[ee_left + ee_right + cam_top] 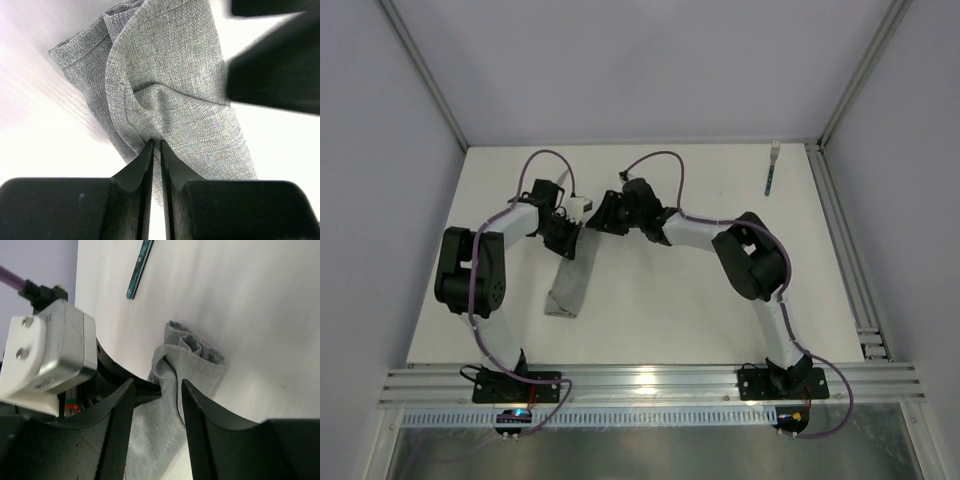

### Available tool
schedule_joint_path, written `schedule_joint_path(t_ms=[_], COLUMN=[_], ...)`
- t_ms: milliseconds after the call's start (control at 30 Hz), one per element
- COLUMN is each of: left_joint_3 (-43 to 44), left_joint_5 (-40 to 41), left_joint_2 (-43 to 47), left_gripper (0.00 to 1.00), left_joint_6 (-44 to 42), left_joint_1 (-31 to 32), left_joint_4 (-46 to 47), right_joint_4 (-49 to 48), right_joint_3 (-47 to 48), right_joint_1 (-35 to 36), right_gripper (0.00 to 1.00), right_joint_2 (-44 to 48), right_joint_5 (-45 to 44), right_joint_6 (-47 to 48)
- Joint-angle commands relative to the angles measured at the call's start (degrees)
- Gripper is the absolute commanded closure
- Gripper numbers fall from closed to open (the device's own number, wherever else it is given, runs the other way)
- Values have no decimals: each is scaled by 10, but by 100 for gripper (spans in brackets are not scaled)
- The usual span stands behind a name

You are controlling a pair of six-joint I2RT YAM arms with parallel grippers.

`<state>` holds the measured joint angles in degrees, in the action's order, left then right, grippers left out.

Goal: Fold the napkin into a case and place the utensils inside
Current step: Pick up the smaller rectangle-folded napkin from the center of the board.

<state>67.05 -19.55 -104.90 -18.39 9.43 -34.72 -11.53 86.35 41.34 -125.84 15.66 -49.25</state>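
Note:
The grey napkin (568, 285) lies folded into a narrow strip, the case, running from mid-table toward the near left. My left gripper (156, 144) is shut on a raised fold at the strip's far end (165, 75); in the top view it sits at that end (567, 238). My right gripper (158, 385) is open, its fingers on either side of the same bunched end (192, 357), right beside the left gripper (50, 347); the top view shows it there too (603, 216). The teal-handled fork (772, 168) lies at the far right. The knife lies beyond the strip's far end, its teal handle in the right wrist view.
A metal rail (850, 260) runs along the table's right edge, and a ribbed rail (650, 382) along the near edge holds both arm bases. Grey walls close in the left, back and right sides.

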Motion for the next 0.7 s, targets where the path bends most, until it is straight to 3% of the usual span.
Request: schedule_joint_path(t_ms=[0,100,300,667], left_joint_3=[-18,-21,-21,-23], left_joint_5=[7,-6,-15,-29], left_joint_2=[-1,3,2,2], left_gripper=[89,89,89,89], left_joint_6=[-3,-4,-5,-5], left_joint_1=[-7,-10,-11,-22], left_joint_4=[13,15,18,21], right_joint_4=[0,-40,-103,-154], right_joint_3=[-66,-126,-141,-136], right_joint_1=[-3,-2,20,50], right_gripper=[53,48,37,37], right_joint_2=[63,79,48,-25], right_joint_5=[-19,-19,24,43], right_joint_6=[23,4,-39,-127])
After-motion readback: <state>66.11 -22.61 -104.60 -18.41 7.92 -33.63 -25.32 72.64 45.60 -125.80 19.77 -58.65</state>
